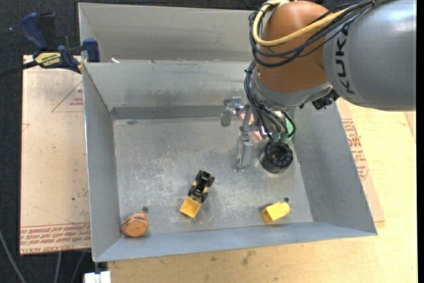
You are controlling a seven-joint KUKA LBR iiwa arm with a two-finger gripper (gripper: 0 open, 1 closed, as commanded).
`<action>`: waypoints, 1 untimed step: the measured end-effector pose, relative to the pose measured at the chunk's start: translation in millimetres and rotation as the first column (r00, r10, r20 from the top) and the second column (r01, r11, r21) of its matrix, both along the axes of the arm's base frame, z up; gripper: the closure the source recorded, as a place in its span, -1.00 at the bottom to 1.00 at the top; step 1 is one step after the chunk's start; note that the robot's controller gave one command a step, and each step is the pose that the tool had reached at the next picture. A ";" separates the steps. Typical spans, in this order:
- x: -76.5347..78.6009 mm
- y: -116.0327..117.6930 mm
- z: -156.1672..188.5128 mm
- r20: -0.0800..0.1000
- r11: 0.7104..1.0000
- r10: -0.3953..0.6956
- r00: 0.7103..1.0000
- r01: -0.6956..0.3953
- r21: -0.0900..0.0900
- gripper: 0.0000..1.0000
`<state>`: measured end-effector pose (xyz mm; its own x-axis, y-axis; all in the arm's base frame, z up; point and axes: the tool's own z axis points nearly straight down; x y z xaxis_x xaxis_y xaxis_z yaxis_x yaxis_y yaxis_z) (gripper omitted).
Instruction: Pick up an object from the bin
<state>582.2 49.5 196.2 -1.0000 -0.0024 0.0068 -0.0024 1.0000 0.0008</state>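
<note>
The gripper (pixel 244 152) hung centre-right over the bin (pixel 165 142), largely hidden beneath the orange cover (pixel 291 43); whether apart or together was unclear. A yellow block (pixel 275 211) lay lower in the frame.

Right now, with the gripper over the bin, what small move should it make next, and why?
Probably a short shift down and left in the view, to get over the yellow-and-black toy vehicle. The gripper seems to hang above bare floor, and that toy lies close by, clear of the walls, the yellow block and the orange piece.
</note>
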 end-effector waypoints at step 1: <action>1.5 -0.3 5.0 0.008 1.000 -0.001 1.000 0.001 0.001 -1.00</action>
<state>583.6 49.2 201.2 -1.0000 -0.0010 -0.0015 -0.0010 1.0000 0.0014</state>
